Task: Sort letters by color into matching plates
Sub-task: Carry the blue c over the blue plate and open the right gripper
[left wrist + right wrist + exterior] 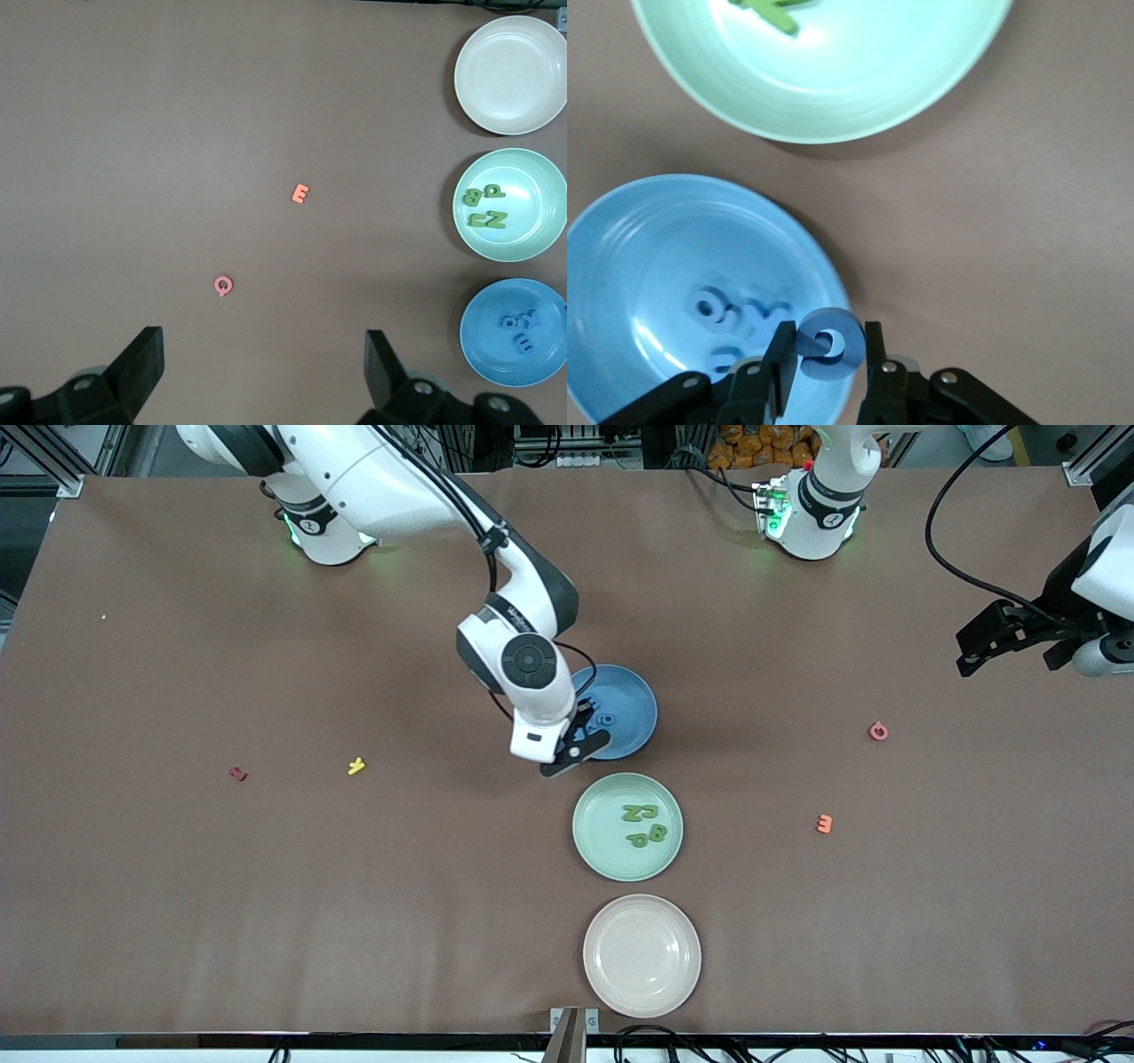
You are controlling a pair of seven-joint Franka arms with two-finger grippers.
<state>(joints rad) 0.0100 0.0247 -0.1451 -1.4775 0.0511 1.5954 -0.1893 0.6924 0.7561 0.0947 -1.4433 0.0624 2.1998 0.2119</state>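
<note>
Right gripper (824, 354): jaws clamped on a blue letter (829, 343), a rounded piece, held over the blue plate (633, 700) at the edge toward the right arm's end. It has not been let go.

Left gripper (974, 651): jaws wide apart, empty, over bare table toward the left arm's end, well apart from the blue plate. This arm waits.

Blue plate: three blue letters (518, 329) lie in it, bunched together. Judged with the one in the jaws, that makes four blue.

Green plate, just beside the blue plate and nearer the camera: four green letters (644, 823) lie in it. They read roughly as C, Z, B and P, though upside down from the front.

Cream plate (611, 983), next in the row from the blue plate past the green one: nothing in it.

Off the plates, well apart from the blue plate: a pink Q (223, 285) and an orange E (300, 193) toward the left arm's end; a yellow letter (356, 765) and a red letter (237, 774) toward the right arm's end.

Judgement: green sorting looks complete; blue needs only this release. No matching plates show for the four strays.

Other writing: small lettering on the right arm's wrist cannot be read.
</note>
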